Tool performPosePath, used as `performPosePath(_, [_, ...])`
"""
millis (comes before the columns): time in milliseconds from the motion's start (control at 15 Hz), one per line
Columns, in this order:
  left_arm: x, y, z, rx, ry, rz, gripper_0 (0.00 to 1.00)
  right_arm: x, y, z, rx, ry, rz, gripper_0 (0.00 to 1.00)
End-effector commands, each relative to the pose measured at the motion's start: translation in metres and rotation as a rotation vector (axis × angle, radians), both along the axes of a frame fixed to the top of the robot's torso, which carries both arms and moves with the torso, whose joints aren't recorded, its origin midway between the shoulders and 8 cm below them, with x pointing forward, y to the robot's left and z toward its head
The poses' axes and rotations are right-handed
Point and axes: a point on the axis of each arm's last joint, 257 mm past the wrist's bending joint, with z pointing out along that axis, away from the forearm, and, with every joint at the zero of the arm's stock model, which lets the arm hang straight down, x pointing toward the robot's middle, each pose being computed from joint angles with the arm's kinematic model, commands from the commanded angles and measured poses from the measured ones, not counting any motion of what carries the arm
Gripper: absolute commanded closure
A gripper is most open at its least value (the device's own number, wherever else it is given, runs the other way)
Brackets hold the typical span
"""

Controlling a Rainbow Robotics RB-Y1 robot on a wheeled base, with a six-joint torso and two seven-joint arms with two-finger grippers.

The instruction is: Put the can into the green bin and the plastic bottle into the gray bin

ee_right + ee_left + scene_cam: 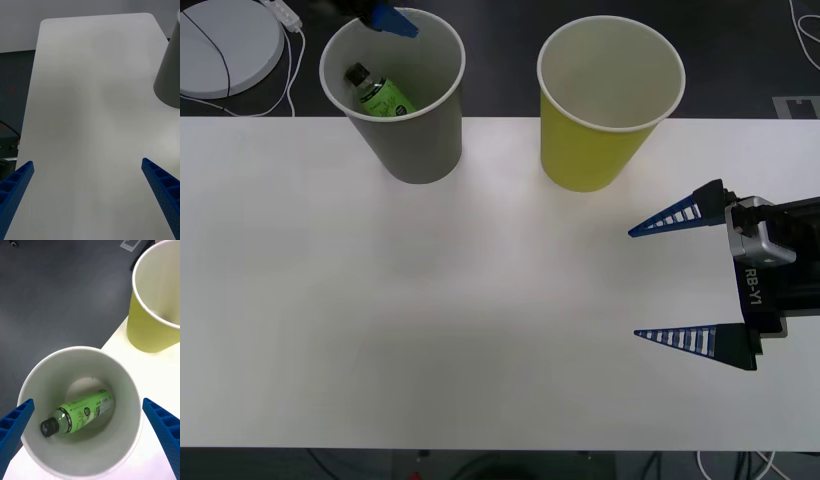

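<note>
Inside one gray bin (33,382): one plastic bottle (80,411)

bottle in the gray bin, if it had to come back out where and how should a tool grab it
Probably at the neck just under the cap, coming straight down through the open rim. The bottle lies tilted at the bottom of the gray bin, cap end raised toward the wall, and the walls block any sideways approach. The left tool already hangs open above the bin; the right tool is open over the table.
</note>
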Motion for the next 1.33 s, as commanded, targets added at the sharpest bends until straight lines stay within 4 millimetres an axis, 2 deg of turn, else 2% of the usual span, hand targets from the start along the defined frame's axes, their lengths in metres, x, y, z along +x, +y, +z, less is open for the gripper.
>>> performPosePath(67, [-0.013, 0.013, -0.002, 0.001, -0.005, -0.007, 0.00, 0.000, 0.000, 0.000, 0.000, 0.000, 0.000, 0.00])
performPosePath(533, [-0.050, 0.039, -0.028, -0.032, -0.027, -0.030, 0.00, 0.000, 0.000, 0.000, 0.000, 0.000, 0.000, 0.00])
performPosePath(800, [-0.069, 0.041, -0.048, -0.085, -0.033, -0.059, 0.00, 0.000, 0.000, 0.000, 0.000, 0.000, 0.000, 0.00])
performPosePath(1333, [-0.121, 0.046, -0.085, -0.139, -0.011, -0.218, 0.00, 0.000, 0.000, 0.000, 0.000, 0.000, 0.000, 0.00])
